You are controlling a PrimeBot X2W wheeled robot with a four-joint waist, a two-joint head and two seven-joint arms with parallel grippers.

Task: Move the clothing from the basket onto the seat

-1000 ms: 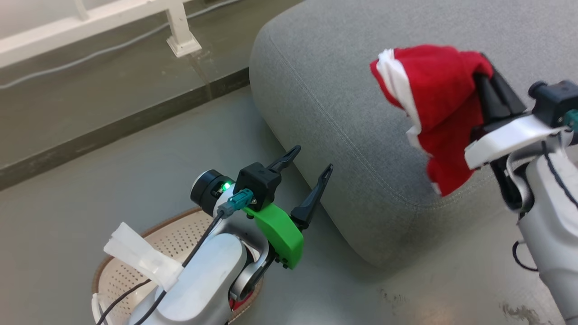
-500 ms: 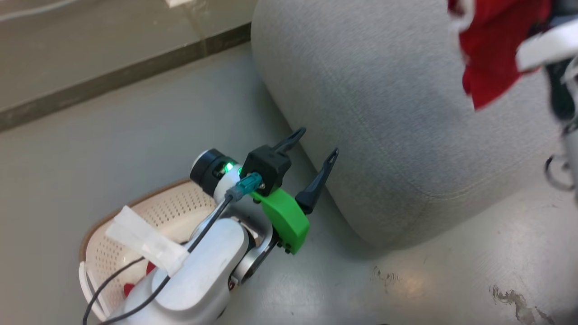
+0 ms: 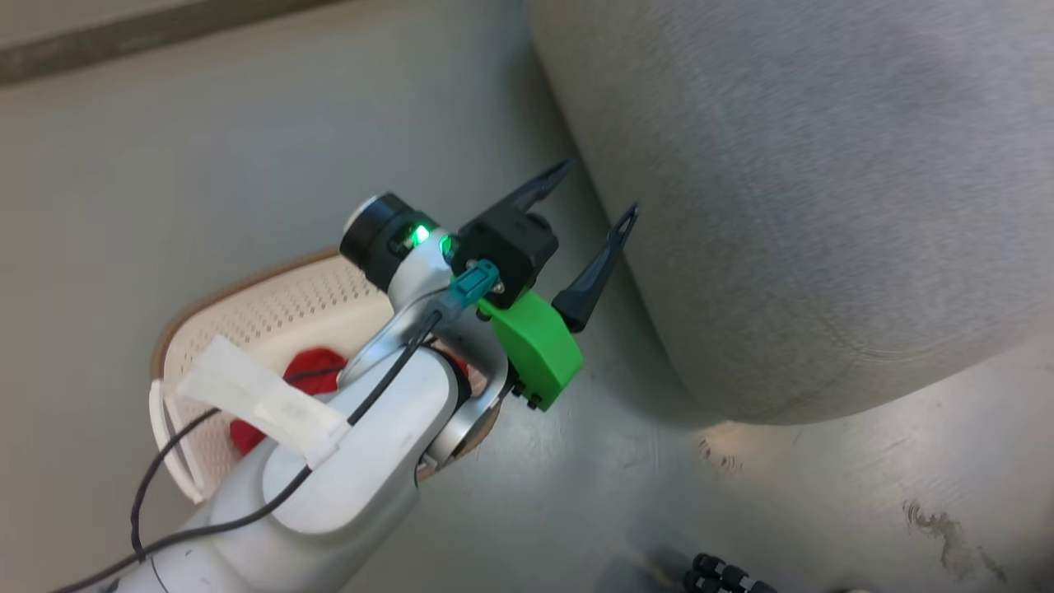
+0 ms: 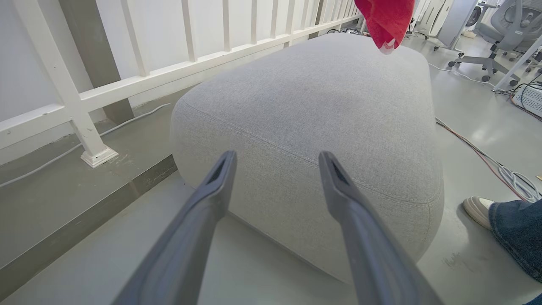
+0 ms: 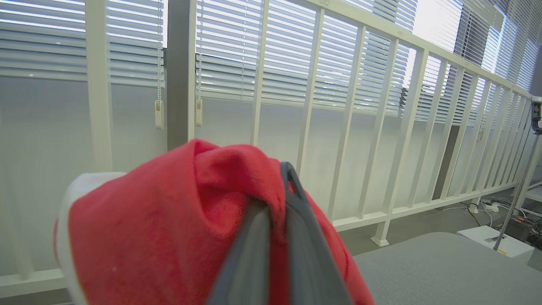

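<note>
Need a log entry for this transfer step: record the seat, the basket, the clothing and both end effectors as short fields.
Seat: large grey fabric cushion, on the floor
Basket: cream perforated plastic with brown rim, on the floor beside the seat, red clothing inside
Left end effector: open, holding nothing, near the seat's corner
Right end effector: shut on a red thin-fabric garment with white trim, raised above the seat, not yet laid down
</note>
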